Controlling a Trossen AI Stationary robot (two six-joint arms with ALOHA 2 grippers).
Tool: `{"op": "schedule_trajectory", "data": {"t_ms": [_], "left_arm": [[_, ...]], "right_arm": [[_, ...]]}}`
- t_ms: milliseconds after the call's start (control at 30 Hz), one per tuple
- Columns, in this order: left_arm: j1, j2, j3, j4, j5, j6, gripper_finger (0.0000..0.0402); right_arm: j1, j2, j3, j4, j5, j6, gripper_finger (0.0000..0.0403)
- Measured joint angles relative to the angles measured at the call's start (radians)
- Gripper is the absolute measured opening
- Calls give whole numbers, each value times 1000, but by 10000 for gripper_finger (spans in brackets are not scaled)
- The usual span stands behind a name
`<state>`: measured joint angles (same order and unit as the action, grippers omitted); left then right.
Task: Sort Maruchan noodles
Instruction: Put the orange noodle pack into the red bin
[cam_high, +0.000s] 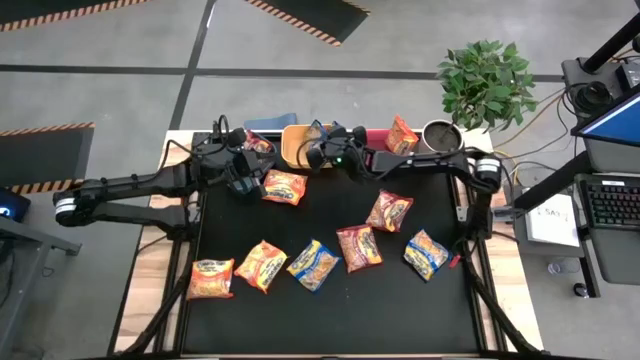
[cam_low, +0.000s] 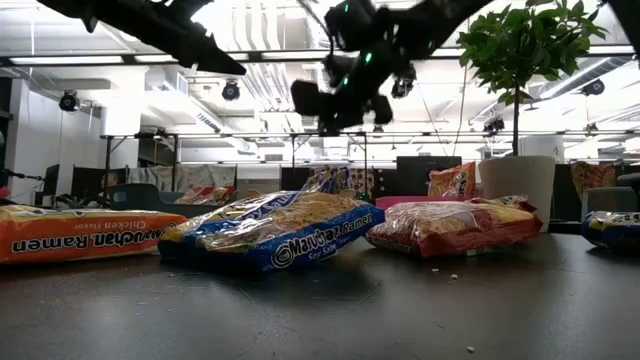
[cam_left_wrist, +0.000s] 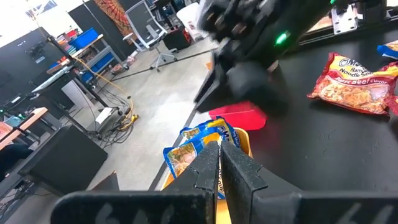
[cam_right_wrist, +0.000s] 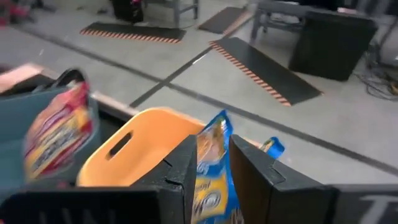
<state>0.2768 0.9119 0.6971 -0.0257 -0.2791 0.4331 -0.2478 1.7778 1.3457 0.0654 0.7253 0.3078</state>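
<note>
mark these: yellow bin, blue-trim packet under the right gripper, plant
yellow bin (cam_right_wrist: 146, 134): right wrist view, inner wall beside the handle slot.
blue-trim packet (cam_right_wrist: 214, 146): right wrist view, upper part above the fingers.
plant (cam_high: 487, 78): high view, middle of the foliage.

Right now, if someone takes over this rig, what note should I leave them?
Right claw: open and empty above a blue-trimmed crinkly plastic ramen packet in the yellow plastic bin.
Left claw: near the blue plastic bin.
Done: a red-trimmed packet sits in the blue bin, another packet in the red plastic bin.
Left: drop the held packet, then sort the seven packets lying on the black table.
</note>
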Motion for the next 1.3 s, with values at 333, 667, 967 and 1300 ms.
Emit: {"op": "schedule_trajectory", "data": {"t_ms": [333, 667, 967, 1300], "left_arm": [[0, 9, 0, 2, 0, 0, 0], [0, 90, 0, 1, 0, -58, 0], [-15, 172, 0, -67, 12, -229, 0], [-47, 254, 0, -193, 133, -323, 0]], "right_arm": [[104, -97, -26, -313, -520, -111, 64], [163, -101, -47, -663, -699, -138, 30], [172, -155, -184, -586, -701, -227, 10], [166, -264, -462, -63, -700, -243, 9]]}}
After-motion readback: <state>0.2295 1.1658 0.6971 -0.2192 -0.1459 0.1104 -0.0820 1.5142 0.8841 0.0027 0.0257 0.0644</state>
